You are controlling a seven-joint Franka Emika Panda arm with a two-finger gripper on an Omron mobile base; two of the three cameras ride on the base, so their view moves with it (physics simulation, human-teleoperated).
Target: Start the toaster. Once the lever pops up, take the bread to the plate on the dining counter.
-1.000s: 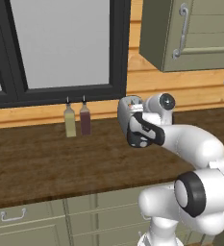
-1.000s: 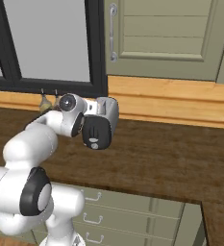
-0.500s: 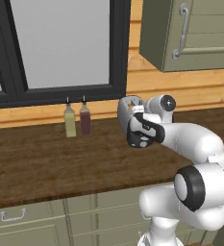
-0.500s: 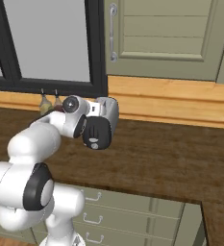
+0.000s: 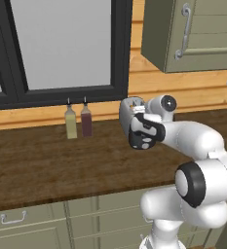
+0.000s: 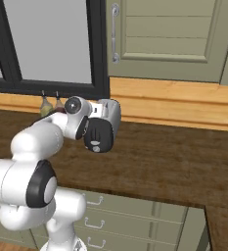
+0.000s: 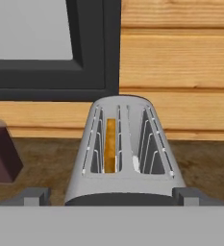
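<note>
Low in the hand view the gripper (image 7: 111, 194) hangs spread wide with nothing in it, fingertips (image 7: 34, 195) flanking the toaster (image 7: 123, 153) at frame centre, bread (image 7: 110, 144) in its left slot, so it should find the lever and press straight down, clear of the dark bottle (image 7: 2, 153) at left.

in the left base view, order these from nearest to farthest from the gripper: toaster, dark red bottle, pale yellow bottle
1. toaster: right at the gripper, partly hidden behind the hand.
2. dark red bottle: to the left, on the worktop under the window.
3. pale yellow bottle: farther left, beside the red one.
</note>
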